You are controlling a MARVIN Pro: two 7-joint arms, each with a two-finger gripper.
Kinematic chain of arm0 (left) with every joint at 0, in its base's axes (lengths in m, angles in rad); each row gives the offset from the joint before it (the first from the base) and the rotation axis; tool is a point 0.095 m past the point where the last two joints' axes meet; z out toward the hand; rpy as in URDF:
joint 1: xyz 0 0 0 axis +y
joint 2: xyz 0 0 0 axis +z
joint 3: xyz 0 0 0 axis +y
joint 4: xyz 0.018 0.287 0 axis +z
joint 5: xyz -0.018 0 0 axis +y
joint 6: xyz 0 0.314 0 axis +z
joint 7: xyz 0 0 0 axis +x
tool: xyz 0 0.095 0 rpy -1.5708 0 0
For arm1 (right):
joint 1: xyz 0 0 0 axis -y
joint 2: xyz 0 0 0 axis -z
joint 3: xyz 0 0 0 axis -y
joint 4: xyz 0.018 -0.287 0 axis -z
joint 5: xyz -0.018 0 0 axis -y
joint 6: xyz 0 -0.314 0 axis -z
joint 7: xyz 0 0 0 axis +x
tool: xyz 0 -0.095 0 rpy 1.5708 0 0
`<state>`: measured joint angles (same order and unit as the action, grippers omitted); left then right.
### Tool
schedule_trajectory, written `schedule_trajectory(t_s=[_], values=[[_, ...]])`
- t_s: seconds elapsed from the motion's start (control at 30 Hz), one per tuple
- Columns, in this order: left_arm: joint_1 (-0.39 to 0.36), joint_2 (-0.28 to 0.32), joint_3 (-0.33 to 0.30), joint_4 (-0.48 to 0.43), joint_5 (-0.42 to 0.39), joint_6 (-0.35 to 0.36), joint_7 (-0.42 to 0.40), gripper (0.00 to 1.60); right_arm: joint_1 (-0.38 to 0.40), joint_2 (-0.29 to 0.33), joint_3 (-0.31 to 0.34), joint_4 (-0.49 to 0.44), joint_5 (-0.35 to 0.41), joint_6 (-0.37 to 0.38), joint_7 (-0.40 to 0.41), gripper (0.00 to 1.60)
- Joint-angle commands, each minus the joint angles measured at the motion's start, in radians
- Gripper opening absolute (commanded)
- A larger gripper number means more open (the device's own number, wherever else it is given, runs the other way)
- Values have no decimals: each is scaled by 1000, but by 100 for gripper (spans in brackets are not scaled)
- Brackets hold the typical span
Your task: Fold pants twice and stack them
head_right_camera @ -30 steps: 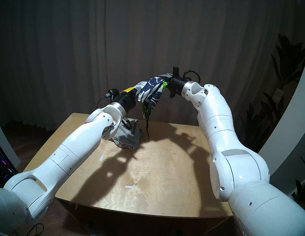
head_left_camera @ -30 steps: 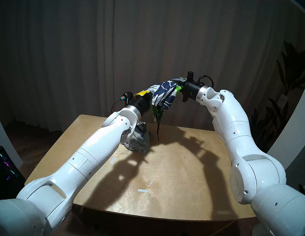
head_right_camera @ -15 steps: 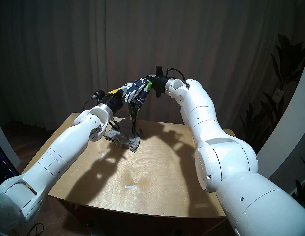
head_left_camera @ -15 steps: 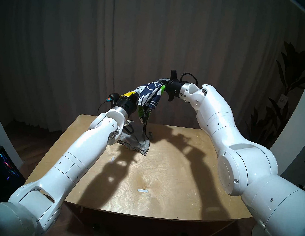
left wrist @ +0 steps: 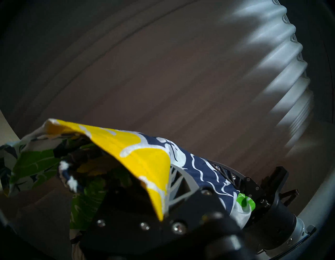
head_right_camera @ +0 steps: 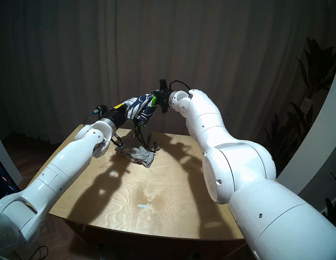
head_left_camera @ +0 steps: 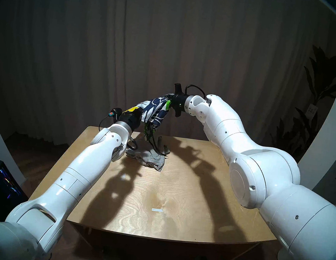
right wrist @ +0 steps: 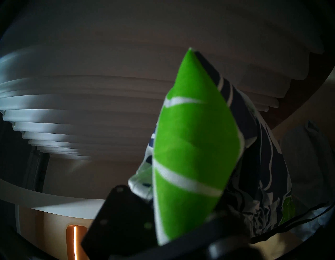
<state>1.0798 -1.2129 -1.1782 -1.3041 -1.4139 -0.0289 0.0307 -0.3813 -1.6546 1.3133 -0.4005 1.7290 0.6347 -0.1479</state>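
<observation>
Both grippers, left gripper (head_left_camera: 142, 110) and right gripper (head_left_camera: 169, 105), clamp the floral shorts (head_left_camera: 154, 112), bunched in air above the grey shorts (head_left_camera: 149, 158) crumpled on the table (head_left_camera: 176, 190). No folds or stack yet, I judge.

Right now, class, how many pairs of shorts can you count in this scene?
2. Floral shorts hang in the air between the left gripper and right gripper; grey shorts lie crumpled on the table below.
</observation>
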Motion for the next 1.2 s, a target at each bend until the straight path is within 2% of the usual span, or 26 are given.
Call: schedule_trajectory(t_s=[0.0, 0.4, 0.63, 1.17], values=[[-32, 19, -32, 26, -8, -6, -16, 0, 77, -34, -6, 34, -14, -38, 41, 0], [-25, -4, -20, 112, -22, -3, -52, 0, 80, -46, -48, 151, -73, -53, 108, 0], [-23, -23, 18, 177, 27, -57, -74, 0, 41, -49, -85, 193, -113, -69, 149, 0], [-31, -96, 82, 334, 61, -108, -74, 0, -27, -24, -150, 239, -183, -63, 218, 0]])
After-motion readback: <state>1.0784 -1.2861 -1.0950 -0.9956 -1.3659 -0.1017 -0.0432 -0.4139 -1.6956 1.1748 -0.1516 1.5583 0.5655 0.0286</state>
